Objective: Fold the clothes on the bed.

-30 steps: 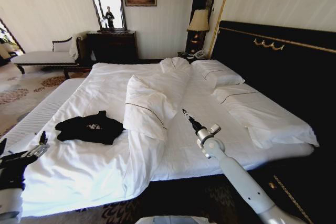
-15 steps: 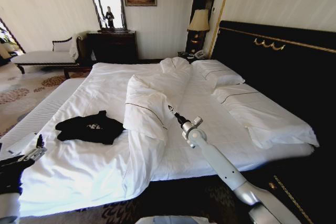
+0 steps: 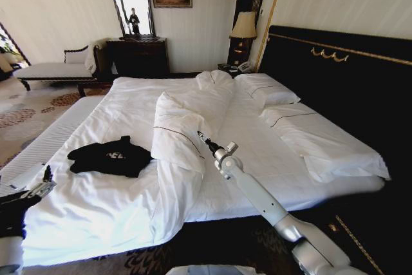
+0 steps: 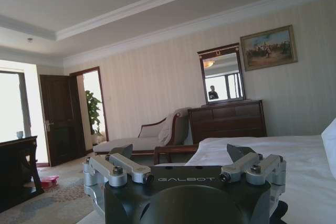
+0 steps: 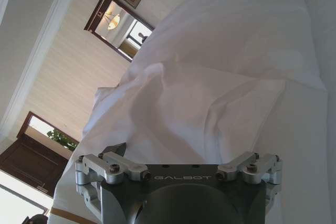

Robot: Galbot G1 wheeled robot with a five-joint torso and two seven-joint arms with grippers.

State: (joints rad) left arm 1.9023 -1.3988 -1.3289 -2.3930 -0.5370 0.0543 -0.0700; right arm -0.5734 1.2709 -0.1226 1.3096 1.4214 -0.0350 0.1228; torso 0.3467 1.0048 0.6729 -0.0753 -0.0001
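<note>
Swinging leftward over the duvet (image 3: 187, 127), the right gripper (image 3: 201, 136) spreads empty fingers, like the left gripper (image 3: 46, 175). Near the bed's (image 3: 116, 210) left edge lies the soft, black T-shirt (image 3: 109, 156); pinch its sleeves.

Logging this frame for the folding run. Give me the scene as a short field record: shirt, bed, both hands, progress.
shirt: black T-shirt, crumpled, on the white sheet near the bed's left edge
bed: white bedding, duvet bunched in a ridge down the middle
right hand: open, extended over the bed against the duvet ridge, apart from the shirt
left hand: open, low at the bed's left edge, short of the shirt
progress: folding not yet begun; shirt untouched
</note>
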